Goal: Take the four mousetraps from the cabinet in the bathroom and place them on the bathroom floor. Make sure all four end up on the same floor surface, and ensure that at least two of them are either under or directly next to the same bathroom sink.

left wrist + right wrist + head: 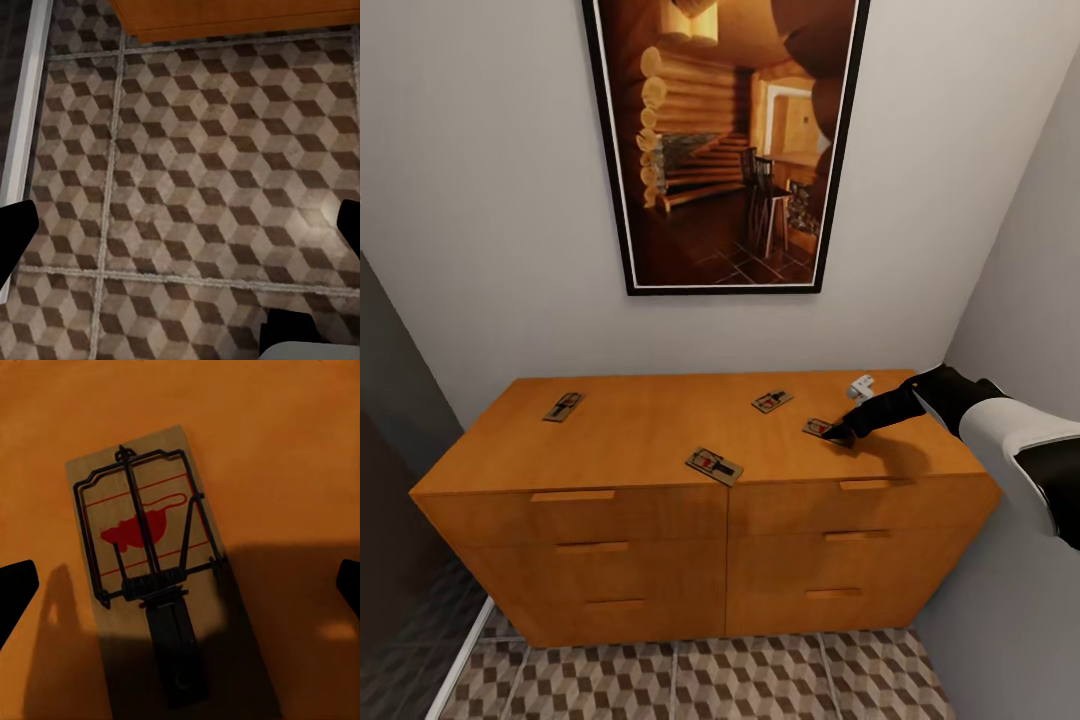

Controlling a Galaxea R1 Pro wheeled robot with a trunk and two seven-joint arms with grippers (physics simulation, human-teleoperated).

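Observation:
Four mousetraps lie flat on top of the orange-brown cabinet (630,430): one at the far left (563,406), one near the front middle (714,466), one toward the back right (771,401), and one at the right (818,427). My right gripper (842,436) hovers right at that last mousetrap (142,544), open, with its dark fingertips (16,585) wide apart on either side of the board and nothing held. My left gripper (180,232) is open over the cube-patterned bathroom floor (195,172) in front of the cabinet's base (232,19).
A small white object (860,386) rests on the cabinet top behind my right hand. A large framed picture (725,140) hangs on the wall above. Walls close in on both sides, and a pale threshold strip (22,112) borders the tiles beside darker flooring.

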